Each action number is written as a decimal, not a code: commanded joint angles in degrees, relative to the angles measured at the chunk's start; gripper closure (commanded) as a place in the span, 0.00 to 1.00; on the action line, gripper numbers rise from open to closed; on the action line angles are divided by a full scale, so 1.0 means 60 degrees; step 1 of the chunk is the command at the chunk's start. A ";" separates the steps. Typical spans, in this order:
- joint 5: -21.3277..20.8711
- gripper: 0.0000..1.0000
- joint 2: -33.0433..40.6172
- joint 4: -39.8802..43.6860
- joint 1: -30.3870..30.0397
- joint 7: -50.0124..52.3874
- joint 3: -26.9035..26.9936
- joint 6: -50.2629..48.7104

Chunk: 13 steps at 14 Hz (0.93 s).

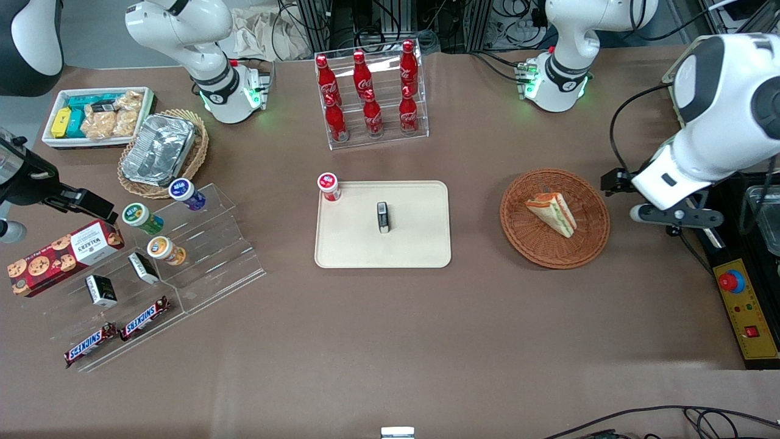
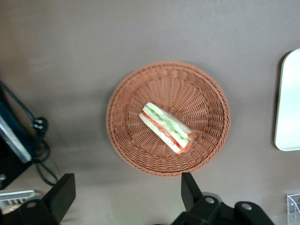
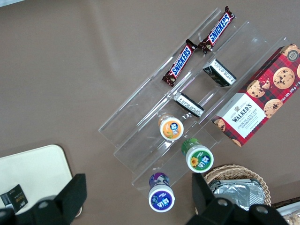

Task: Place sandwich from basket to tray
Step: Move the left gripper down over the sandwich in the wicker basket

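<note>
My gripper (image 2: 124, 194) hangs above the brown table (image 1: 390, 341), its two dark fingers (image 2: 63, 192) spread wide and holding nothing, with the table's bare surface between them. It sits just off the rim of the round reddish-brown basket (image 2: 122, 136), toward the working arm's end of the table. The sandwich (image 2: 166, 127) lies in the basket, a pale bread wedge with green and red layers showing along its cut edge, a little off the basket's centre. From the front, the sandwich (image 1: 553, 213) rests in the basket (image 1: 585, 244), well apart from the cream tray (image 1: 414, 244) at mid-table. On the tray stand a small dark box (image 1: 382, 217) and a red-capped cup (image 1: 329, 186) at one corner. A clear rack of red cola bottles (image 1: 368, 97) stands farther from the front camera than the tray.
</note>
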<state>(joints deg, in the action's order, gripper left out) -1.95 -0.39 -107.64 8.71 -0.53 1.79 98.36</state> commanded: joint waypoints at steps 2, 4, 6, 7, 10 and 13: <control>0.0193 0.00 0.1701 -0.3494 -0.0017 0.0787 -0.0020 0.2771; 0.0252 0.00 0.2114 -0.4921 0.0041 0.2306 -0.0064 0.4548; 0.0281 0.00 0.1795 -0.4985 0.0188 0.4006 -0.0137 0.4613; 0.0296 0.00 0.1604 -0.4970 0.0188 0.4434 -0.0283 0.4613; 0.0748 0.00 0.0975 -0.4912 0.0203 0.5650 -0.0473 0.4904; 0.0780 0.01 0.0476 -0.4985 0.0276 0.7026 -0.0620 0.5651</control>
<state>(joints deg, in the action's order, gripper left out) 2.04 4.65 -137.38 9.69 36.01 -1.31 129.39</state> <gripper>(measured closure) 0.004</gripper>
